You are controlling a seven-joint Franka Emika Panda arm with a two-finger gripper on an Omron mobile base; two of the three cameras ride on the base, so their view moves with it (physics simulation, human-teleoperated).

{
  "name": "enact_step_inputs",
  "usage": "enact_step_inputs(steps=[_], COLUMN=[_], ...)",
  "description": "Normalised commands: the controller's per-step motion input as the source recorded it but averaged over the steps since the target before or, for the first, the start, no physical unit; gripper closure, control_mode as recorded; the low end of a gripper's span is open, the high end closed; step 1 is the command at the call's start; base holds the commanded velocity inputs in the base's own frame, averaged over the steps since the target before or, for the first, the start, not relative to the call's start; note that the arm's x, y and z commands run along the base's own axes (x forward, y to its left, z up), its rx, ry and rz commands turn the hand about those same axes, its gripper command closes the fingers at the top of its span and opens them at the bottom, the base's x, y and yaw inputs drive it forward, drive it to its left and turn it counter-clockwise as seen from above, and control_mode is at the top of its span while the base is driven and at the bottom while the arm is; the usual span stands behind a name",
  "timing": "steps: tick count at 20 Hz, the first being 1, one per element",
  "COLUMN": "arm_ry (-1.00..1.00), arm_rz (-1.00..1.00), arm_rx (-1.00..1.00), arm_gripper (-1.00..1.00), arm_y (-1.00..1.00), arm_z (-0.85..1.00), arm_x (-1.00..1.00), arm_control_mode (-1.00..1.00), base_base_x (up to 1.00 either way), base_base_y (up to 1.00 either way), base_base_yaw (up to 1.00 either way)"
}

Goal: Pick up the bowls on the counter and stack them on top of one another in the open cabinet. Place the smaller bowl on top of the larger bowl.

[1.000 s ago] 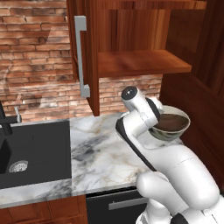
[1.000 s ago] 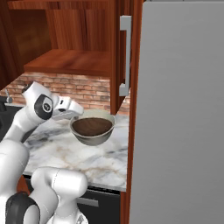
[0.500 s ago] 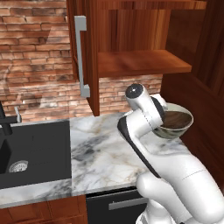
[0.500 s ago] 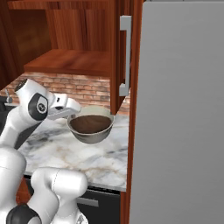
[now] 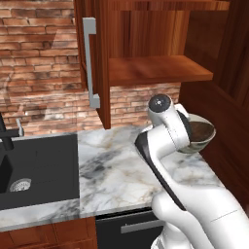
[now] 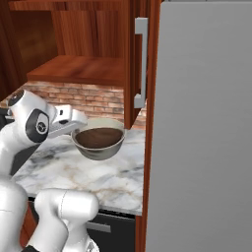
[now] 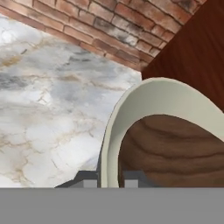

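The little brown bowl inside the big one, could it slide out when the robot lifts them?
Probably not. The shallow dark brown wooden bowl sits low inside the deep pale cream bowl, whose wall rises around it. The end effector pinches only the pale rim, so a big tilt might shift it.

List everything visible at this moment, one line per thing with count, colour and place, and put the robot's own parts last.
large bowl: 1, pale cream inside and grey outside, held in the air above the counter, below the cabinet shelf
small bowl: 1, dark brown wood grain, nested inside the large bowl
counter: 1, white marble with grey and tan veins, under the bowls
sink: 1, black, set into the counter's left end
tap: 1, black, behind the sink
cabinet: 1, reddish-brown wood, on the wall, doors open, shelf bare
door handles: 2, grey bars, on the open doors
brick wall: 1, red-brown, behind the counter
arm: 1, white with dark joints
hand: 1, dark tips shut on the large bowl's rim
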Motion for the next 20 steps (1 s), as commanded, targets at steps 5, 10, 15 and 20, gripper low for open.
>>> enact_step_inputs(steps=[5, 10, 15, 20], arm_ry=[-0.02, -0.01, 0.00, 0.00], arm_rz=[0.19, 0.20, 0.20, 0.19], arm_rx=[-0.04, -0.04, -0.03, -0.05], arm_gripper=[1.00, 1.00, 1.00, 1.00], arm_y=[0.15, 0.11, 0.07, 0.09], arm_z=[0.19, 0.33, 0.39, 0.40], arm_x=[-0.39, -0.29, -0.17, -0.25], arm_control_mode=[-1.00, -1.00, -1.00, -1.00], base_base_x=[0.00, 0.00, 0.00, 0.00], base_base_y=[0.00, 0.00, 0.00, 0.00], base_base_yaw=[0.00, 0.00, 0.00, 0.00])
